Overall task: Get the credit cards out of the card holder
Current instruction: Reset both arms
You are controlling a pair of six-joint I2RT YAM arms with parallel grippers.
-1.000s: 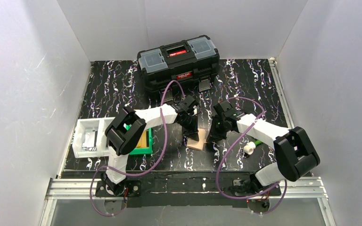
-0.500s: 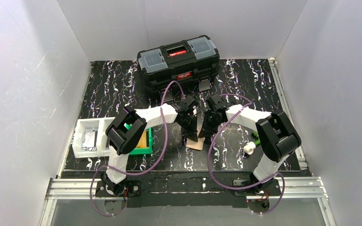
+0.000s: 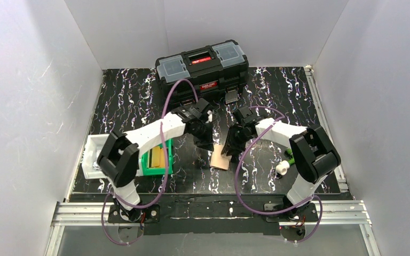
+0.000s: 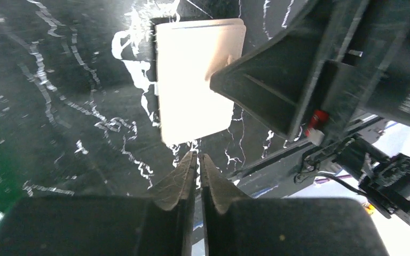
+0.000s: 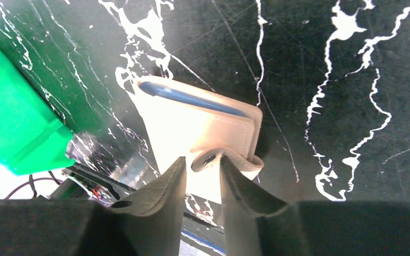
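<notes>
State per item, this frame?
card holder: flat on the table, snap tab lifted.
blue card: inside the holder, only an edge showing.
left gripper: jaws shut, empty.
right gripper: jaws astride the tab; grip unclear.
toolbox: lid down.
green bin: upright, holding yellow-tan slabs.

**Left arm** [image 3: 149, 133] and **right arm** [image 3: 285, 136]: smooth white moulded link shells alternate with boxy black joint housings [image 3: 118, 160] with rounded corners. A thin purple cable [image 3: 163, 114] runs in loose loops along each arm, up from the dark base plates [image 3: 133, 212]. **Left pincer** [image 4: 198, 158] and **right pincer** [image 5: 203, 160]: each has two matt black, wedge-shaped fingers [image 4: 179, 178] that taper from a broad black block to thin tips. The right pincer's angular black housing carries a small red part.
</notes>
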